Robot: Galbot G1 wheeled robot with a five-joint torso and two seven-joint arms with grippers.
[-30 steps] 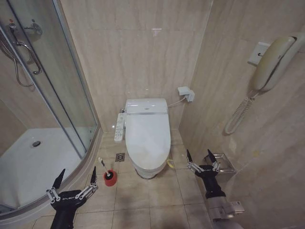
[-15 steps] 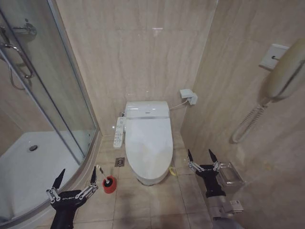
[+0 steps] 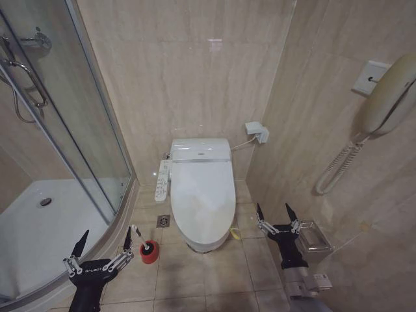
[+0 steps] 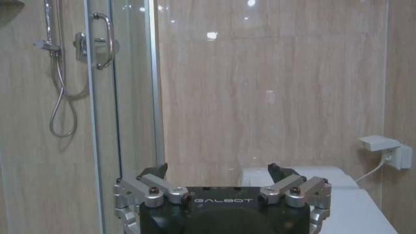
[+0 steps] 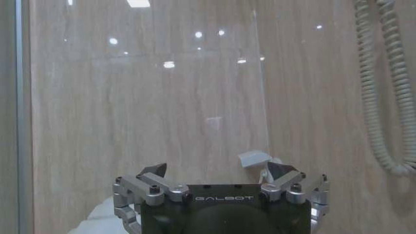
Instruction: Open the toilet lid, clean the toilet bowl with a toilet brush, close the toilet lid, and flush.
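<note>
Head view: toilet lid [image 3: 203, 188] is down, glossy white, against the back wall ahead of the robot. The toilet bowl [image 3: 207, 243] shows as a white rim under the lid's front edge. Toilet brush [image 3: 138, 236] stands tilted in a red cup [image 3: 149, 251] on the floor tiles, left of the bowl. Left hand [image 3: 103, 243] is low on the left, fingers spread wide, holding nothing; the brush is just beside its inner fingertip, cup slightly past it. Right hand [image 3: 274, 213] is low on the right, fingers also spread, empty, near the bowl's right side and next to a wall-mounted metal holder [image 3: 311, 238]. Control panel [image 3: 162, 180] sits along the lid's left edge.

Left wrist view: left hand [image 4: 221, 170] wide open, nothing between the fingers. Lid [image 4: 351, 204] is beyond it, flat and closed. Shower door [image 4: 123, 97] to one side.

Right wrist view: right hand [image 5: 217, 170] wide open, empty, facing the tiled wall. A coiled phone cord [image 5: 380, 92] hangs near it.
</note>
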